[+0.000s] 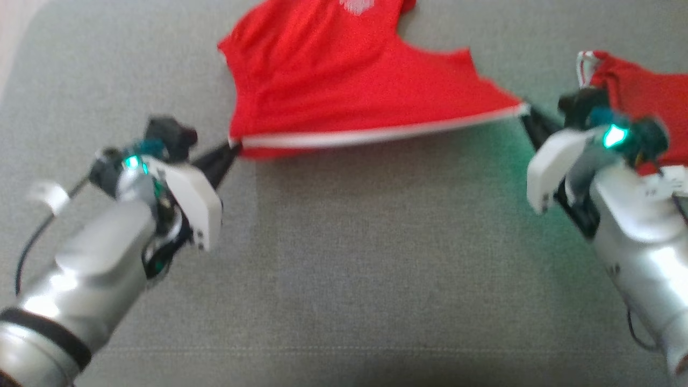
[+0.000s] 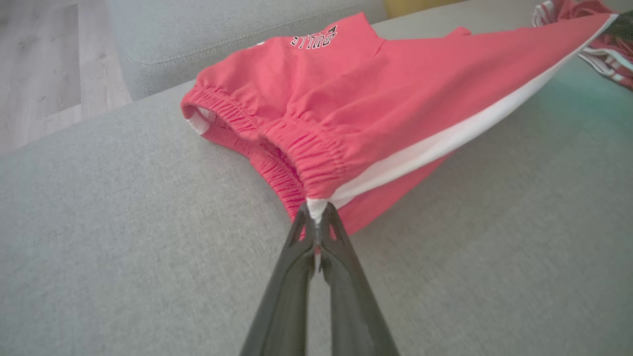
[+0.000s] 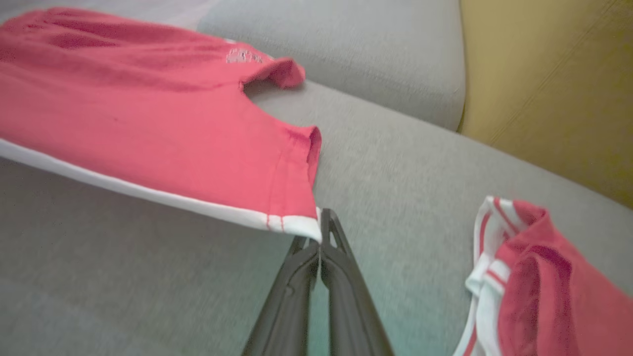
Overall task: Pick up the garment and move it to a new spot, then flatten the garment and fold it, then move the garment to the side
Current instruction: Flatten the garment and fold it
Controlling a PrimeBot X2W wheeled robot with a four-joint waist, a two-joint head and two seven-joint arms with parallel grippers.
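Company on the grey sofa seat [image 1: 344, 258] is a second red garment [image 1: 650, 97] with white stripes, bunched close behind the right gripper [image 1: 528, 113] and apart from the task's piece. The garment [image 1: 333, 80], red shorts with a white side stripe, lies mid-seat toward the backrest [image 2: 198, 39], its near edge lifted and stretched taut between the arms. The left gripper [image 1: 232, 146] is clenched on the waistband corner. The right gripper is clenched on the hem corner of the same striped edge. The left wrist view adds the gathered elastic waistband, a pale wood floor [image 2: 44, 59] past the sofa's end, and what seems to be printed lettering, too blurred in the head view to read. The right wrist view adds a yellow surface [image 3: 554, 79] beyond the backrest.
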